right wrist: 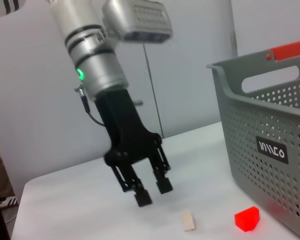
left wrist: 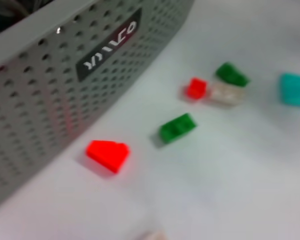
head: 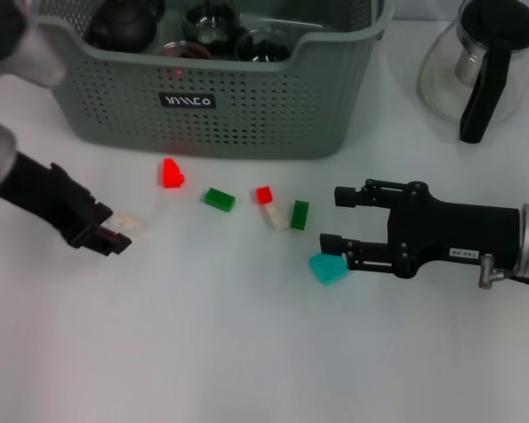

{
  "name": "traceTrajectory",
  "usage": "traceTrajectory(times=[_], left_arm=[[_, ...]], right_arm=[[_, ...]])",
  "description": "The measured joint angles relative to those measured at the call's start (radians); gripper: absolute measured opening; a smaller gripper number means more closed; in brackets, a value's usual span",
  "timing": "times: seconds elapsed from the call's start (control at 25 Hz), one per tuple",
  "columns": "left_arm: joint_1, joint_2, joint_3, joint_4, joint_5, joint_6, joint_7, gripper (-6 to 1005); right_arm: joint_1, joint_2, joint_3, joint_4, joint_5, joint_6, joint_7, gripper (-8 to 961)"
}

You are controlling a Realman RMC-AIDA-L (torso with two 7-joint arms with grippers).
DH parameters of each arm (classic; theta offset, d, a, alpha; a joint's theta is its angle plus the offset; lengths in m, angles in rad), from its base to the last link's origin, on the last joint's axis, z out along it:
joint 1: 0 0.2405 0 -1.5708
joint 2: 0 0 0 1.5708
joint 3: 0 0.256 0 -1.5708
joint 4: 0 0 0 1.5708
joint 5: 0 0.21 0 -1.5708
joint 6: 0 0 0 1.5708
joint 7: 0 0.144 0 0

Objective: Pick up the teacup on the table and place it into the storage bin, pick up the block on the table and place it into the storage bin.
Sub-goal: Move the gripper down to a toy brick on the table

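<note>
Then the left gripper [head: 115, 231], open and empty, stood at the frame's left, the cream block [head: 129, 223] lying just beside its fingertips; right gripper [head: 333, 220] gaped empty.

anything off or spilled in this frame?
Nothing spilled or damaged. Loose blocks lie scattered before the storage bin; the glass carafe stands upright. Left gripper is open by a pale block, right gripper open beside a teal block.

Head view looks down over the table. Both wrist views sit low and near, sharing the storage bin [head: 220, 97] label, apparently from opposite sides.
</note>
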Motion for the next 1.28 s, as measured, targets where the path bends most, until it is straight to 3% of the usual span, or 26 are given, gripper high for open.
traceTrajectory(times=[0.2,0.52,1.28], left_arm=[[0.0,-0.007,0.139,-0.049,0.066,-0.146,-0.074,557],[-0.034,-0.002,0.236,-0.102,0.124,-0.225,-0.135,528],[-0.08,0.027,0.274,-0.215,0.128,-0.256,-0.19,504]], right_arm=[[0.0,0.001,0.0,0.0,0.0,0.0,0.0,746],[0.0,0.001,0.0,0.0,0.0,0.001,0.0,746],[-0.002,0.001,0.0,0.0,-0.003,0.001,-0.001,745]])
